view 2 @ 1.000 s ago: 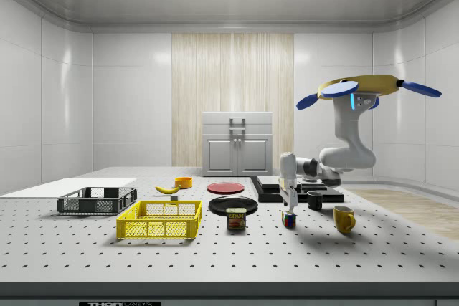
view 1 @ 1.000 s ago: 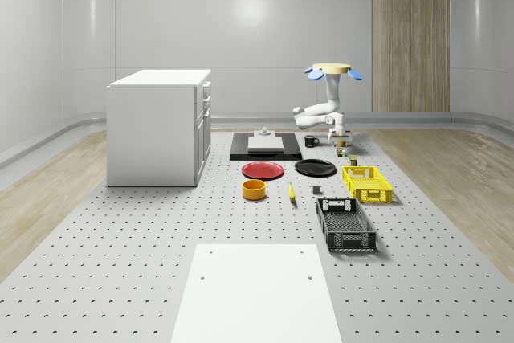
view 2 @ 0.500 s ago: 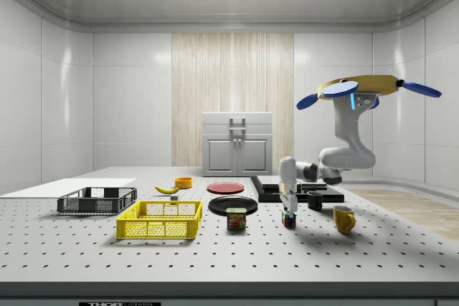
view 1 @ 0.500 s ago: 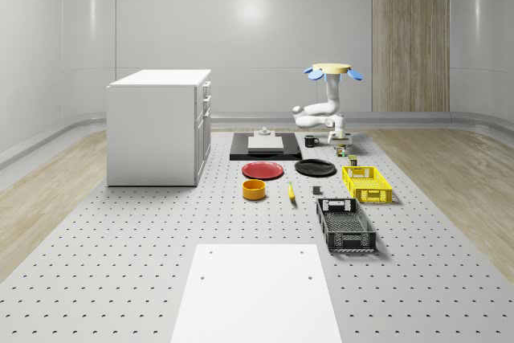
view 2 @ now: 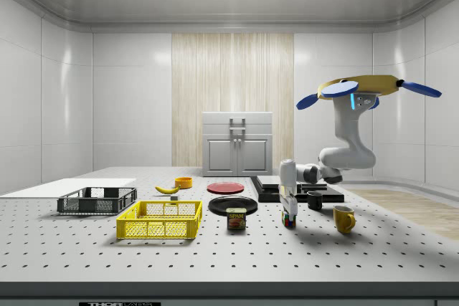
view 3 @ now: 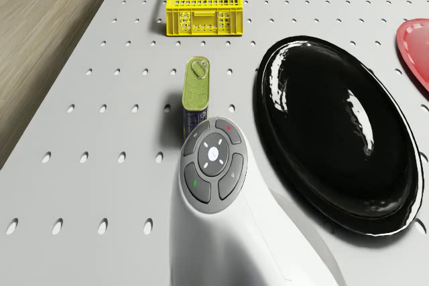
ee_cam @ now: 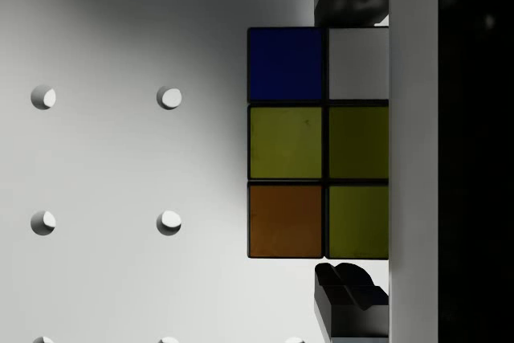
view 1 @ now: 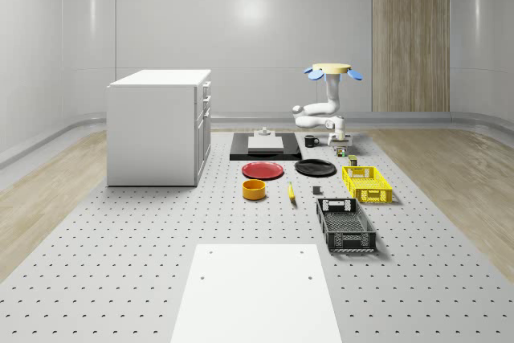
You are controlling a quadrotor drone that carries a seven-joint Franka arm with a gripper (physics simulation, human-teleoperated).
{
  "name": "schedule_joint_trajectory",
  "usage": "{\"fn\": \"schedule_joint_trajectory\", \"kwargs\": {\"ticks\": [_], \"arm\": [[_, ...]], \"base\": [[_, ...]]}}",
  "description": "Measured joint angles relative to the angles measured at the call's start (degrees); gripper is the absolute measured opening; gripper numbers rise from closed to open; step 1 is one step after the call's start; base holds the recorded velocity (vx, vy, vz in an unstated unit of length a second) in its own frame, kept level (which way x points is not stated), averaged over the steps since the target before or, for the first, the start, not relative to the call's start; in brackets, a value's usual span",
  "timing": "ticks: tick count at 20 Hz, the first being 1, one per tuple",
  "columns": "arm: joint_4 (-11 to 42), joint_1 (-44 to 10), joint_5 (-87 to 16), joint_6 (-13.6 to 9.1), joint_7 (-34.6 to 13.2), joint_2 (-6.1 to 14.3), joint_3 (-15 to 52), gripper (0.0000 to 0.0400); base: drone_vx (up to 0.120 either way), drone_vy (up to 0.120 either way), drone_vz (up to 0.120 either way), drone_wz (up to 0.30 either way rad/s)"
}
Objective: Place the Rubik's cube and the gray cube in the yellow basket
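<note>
Drone [view 2: 362, 89] hovering over counter [view 2: 215, 249], tool [view 2: 288, 214] low over Rubik's cube [ee_cam: 317, 142], fingers [ee_cam: 349, 311] apart either side, apparently not gripping

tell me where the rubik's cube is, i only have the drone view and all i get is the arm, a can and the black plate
Observer: The Rubik's cube is right under the gripper; the wrist view looks straight down on it.
Operator: is it lifted yet
Observer: No. In the side view it rests on the table, with the gripper low over it.
Operator: anything close to it
Observer: A yellow mug stands apart from it, on the side view's right, and the drone hovers above that part of the table.
</note>
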State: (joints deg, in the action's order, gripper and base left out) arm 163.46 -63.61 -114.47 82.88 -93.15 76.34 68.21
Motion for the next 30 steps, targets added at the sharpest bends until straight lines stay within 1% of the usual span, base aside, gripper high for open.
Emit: {"fn": "schedule_joint_trajectory", "kwargs": {"ticks": [14,21,22,25,30], "arm": [[-0.4,-0.7,-0.2,1.9,-0.4,1.6,-0.7,0.04],[-1.2,-1.8,0.3,2.3,-0.7,1.9,-0.1,0.04],[-1.3,-1.9,0.3,2.4,-0.8,1.9,-0.1,0.0394],[-1.4,-2.1,0.5,2.7,-0.9,2.2,0.0,0.0358],[-1.5,-2.4,0.7,3.1,-1.0,2.6,0.2,0.0334]], "base": [[0.0,0.0,0.0,0.0],[0.0,0.0,0.0,0.0],[0.0,0.0,0.0,0.0],[0.0,0.0,0.0,0.0],[0.0,0.0,0.0,0.0]]}}
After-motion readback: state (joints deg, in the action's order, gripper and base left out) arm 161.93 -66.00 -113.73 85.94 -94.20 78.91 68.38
